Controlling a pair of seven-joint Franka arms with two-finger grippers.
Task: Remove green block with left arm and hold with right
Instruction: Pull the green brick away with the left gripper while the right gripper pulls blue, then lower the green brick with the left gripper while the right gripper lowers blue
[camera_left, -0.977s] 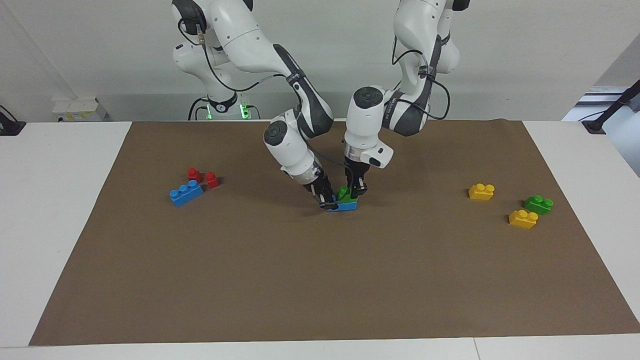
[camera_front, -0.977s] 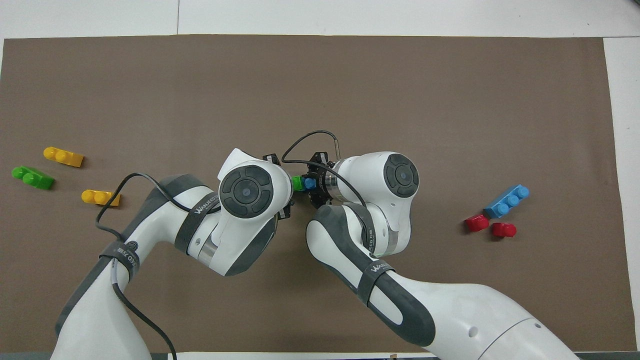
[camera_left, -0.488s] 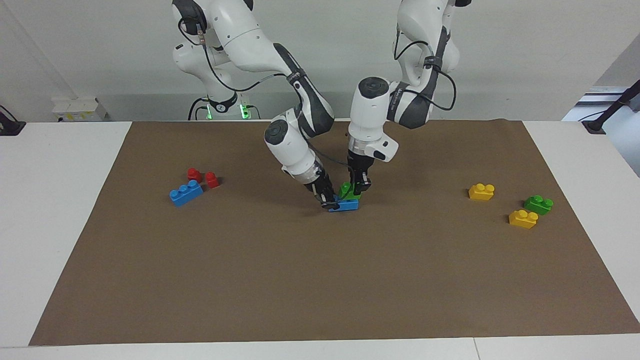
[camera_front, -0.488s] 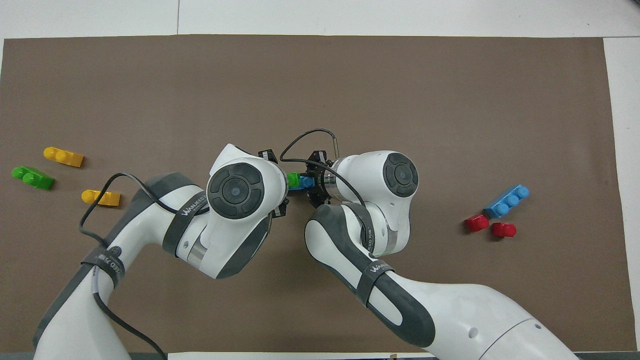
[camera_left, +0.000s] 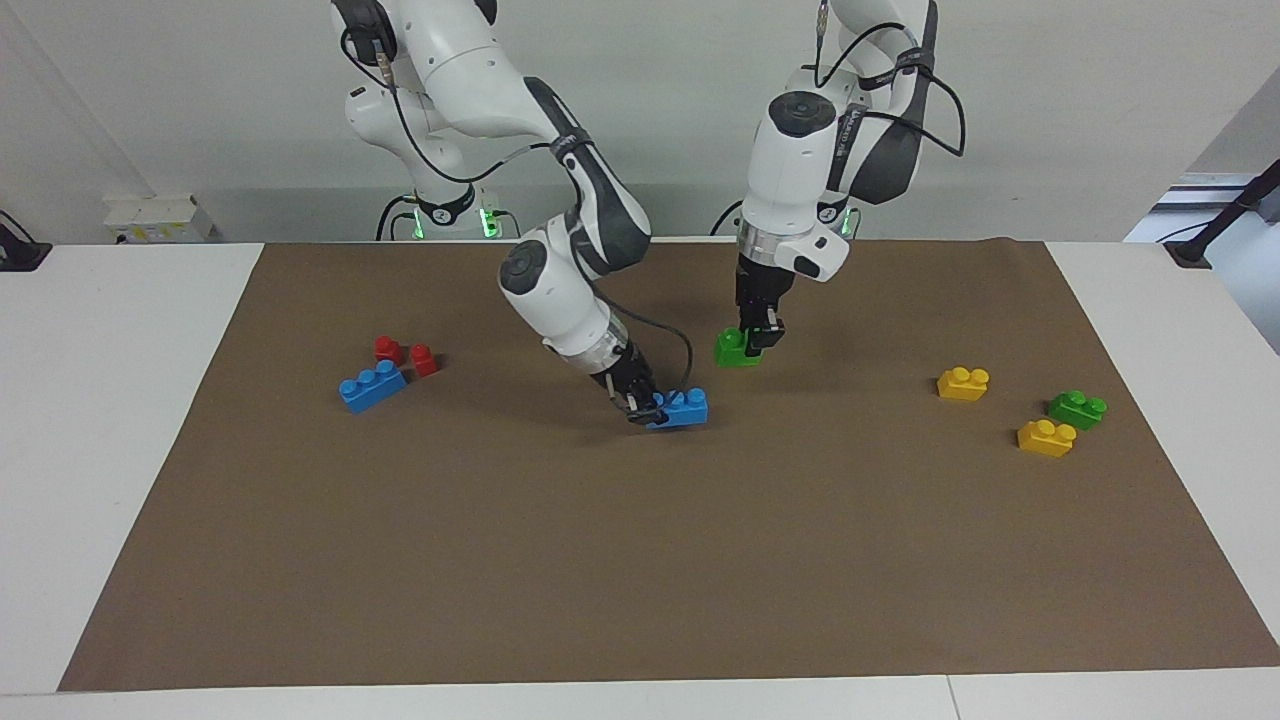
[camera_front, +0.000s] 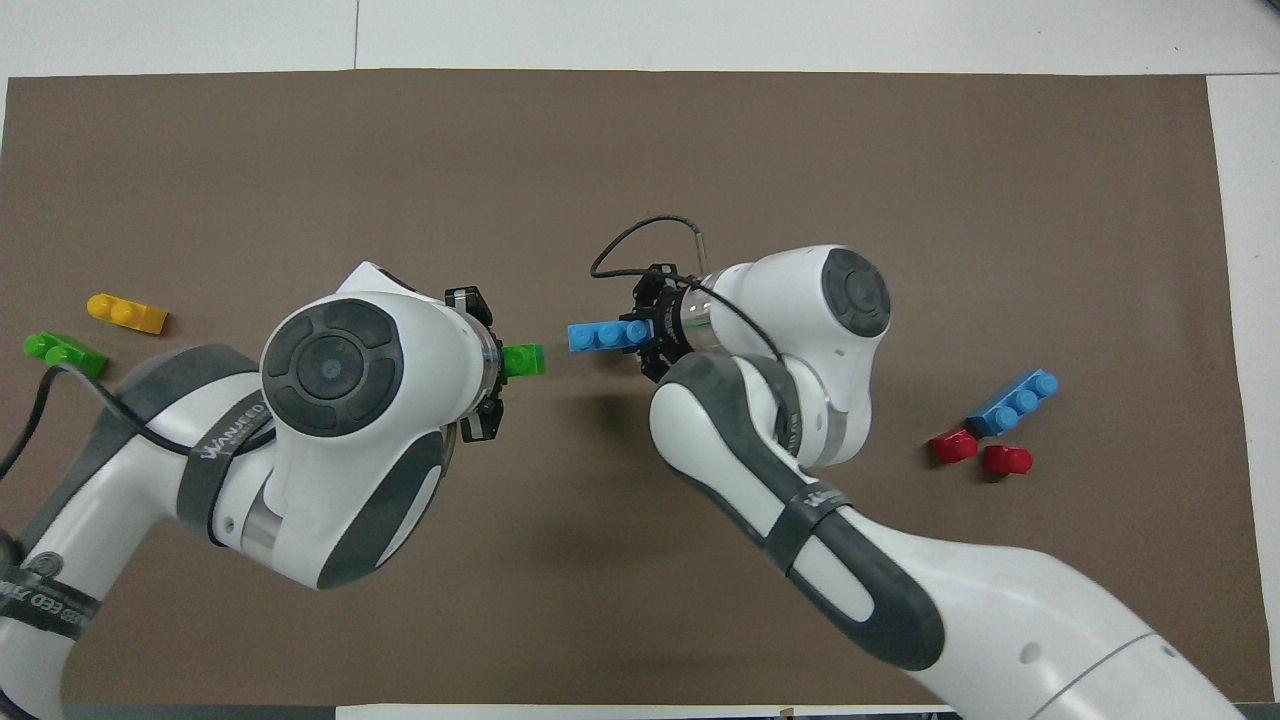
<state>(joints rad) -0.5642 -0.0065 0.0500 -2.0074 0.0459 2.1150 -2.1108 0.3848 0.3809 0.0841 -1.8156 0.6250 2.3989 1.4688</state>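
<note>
Studded green block (camera_left: 736, 348) lifted, blue brick (camera_left: 684, 408) clamped

A white worktop (camera_left: 120, 420) carries a brown mat (camera_left: 640, 560) that fills most of the frame. At the middle left of the facing view a blue brick (camera_left: 372, 386) lies on the mat with two small red pieces (camera_left: 405, 355) just above it. At the middle right lie two yellow bricks (camera_left: 963, 383) (camera_left: 1046, 437) with a green brick (camera_left: 1077, 409) to the right of them. The blue brick near the centre (camera_left: 680, 408) is held above the mat
</note>
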